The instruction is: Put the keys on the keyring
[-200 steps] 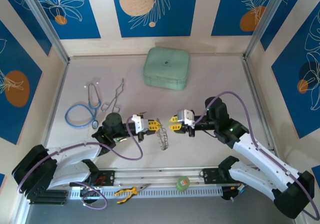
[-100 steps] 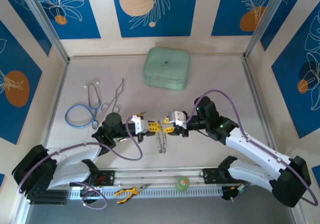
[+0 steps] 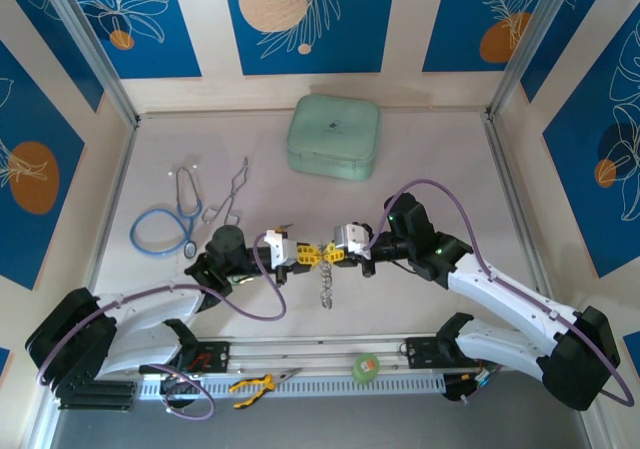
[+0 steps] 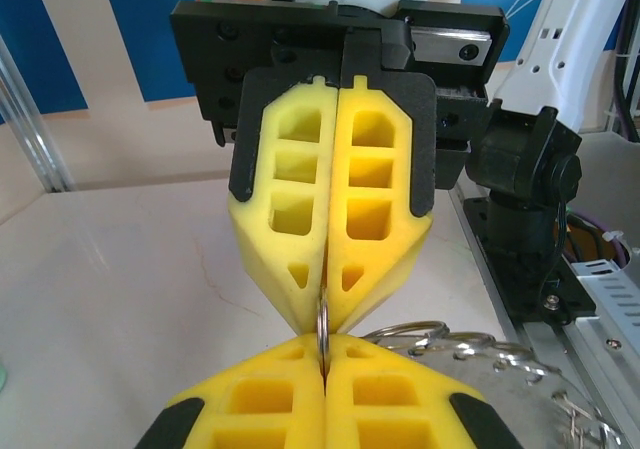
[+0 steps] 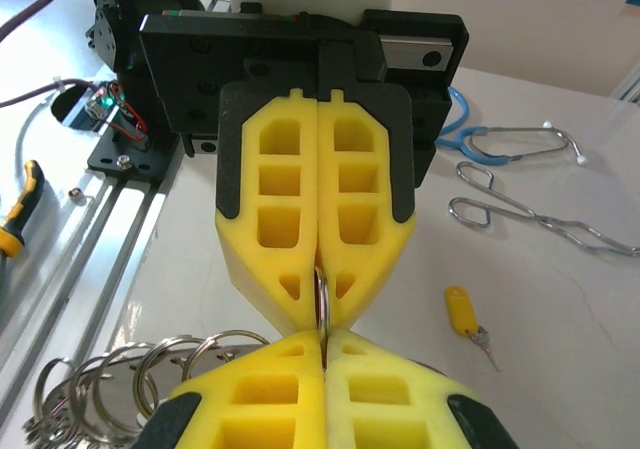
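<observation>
**Both tools clamped tip to tip on one keyring loop**

Pale bench (image 3: 430, 169), boxed in by blue-and-cream panels (image 3: 300, 19).

Far middle: mint-green square case with rounded corners (image 3: 333, 136), lying flat.

Left side: blue-tubed stethoscope (image 3: 160, 224), coiled flat. Just beside it on the right: silvery wire tongs (image 3: 228, 197).

Mid-bench, nose to nose:
- Left tool (image 3: 306, 256), yellow ribbed fingers: clenched, seam closed, gripping a single loop of the keyring.
- Right tool (image 3: 334, 254), same yellow fingers: clenched on that same loop from the opposite side, tips touching the left tool's tips.

Silvery keyring of many small linked metal loops (image 3: 326, 281): pinched between the two tools and hanging below them in a bunch. Spare loops fanned out at lower right in the left wrist view (image 4: 470, 349) and at lower left in the right wrist view (image 5: 120, 379). Cannot tell whether the lowest loops touch the bench.

Near-edge rail: green tape roll (image 3: 365, 368); left of it, yellow-handled pliers (image 3: 252, 383).

Small silver key with yellow plastic head (image 5: 462, 312): flat on the bench, apart from the keyring, between the tools and the tongs. Not on any loop.
</observation>
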